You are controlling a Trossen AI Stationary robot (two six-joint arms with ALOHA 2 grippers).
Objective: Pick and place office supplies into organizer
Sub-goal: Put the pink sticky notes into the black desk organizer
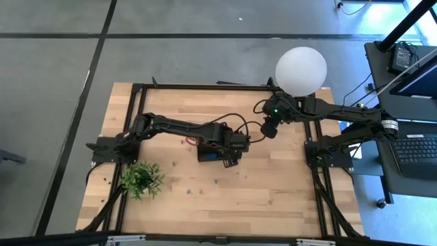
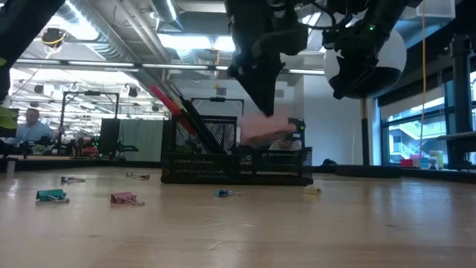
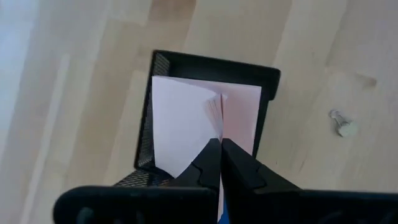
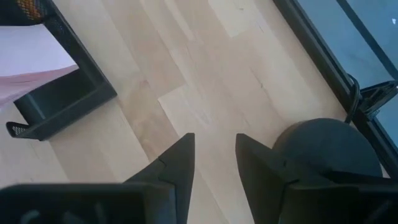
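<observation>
Left arm stretched across table, left gripper (image 3: 220, 144) pointed down, fingers pressed together; right gripper (image 4: 213, 149) raised, fingers apart, empty

The right pincer (image 4: 214, 155) hangs parted above the bare wooden counter (image 4: 205, 81); the left one holds a pink pad (image 4: 31, 53) over the black organizer; a round dark base (image 4: 329, 149) sits beside.

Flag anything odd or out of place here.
The pink pad hangs fanned open from the shut left gripper over the organizer, not seated inside. Clips lie scattered on the table.
</observation>
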